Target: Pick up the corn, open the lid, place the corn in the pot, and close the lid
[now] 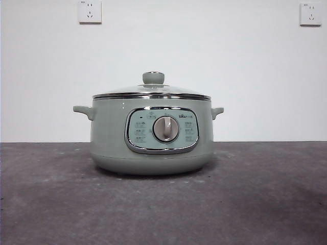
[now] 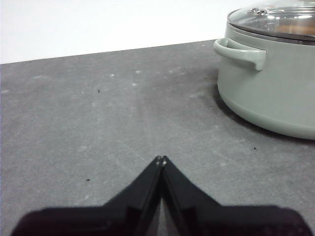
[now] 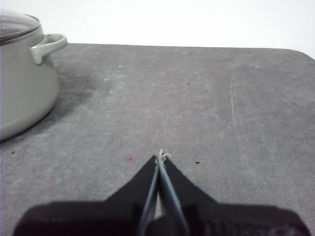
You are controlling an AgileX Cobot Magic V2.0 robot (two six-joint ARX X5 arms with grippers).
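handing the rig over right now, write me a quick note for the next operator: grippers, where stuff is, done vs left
Left gripper: fingers shut, empty, low over bare table beside one pot handle.
Right gripper: fingers shut, empty, over the table on the pot's other side.
Pot: upright mid-table, dial facing the front camera.
Lid: seated on the pot, knob up.
Corn: not on the table in any view. An orange tint shows through the lid glass in the left wrist view, but I cannot tell that it is the corn.
Done or left: the lid is closed and both arms are clear. Check inside the pot before calling it finished.
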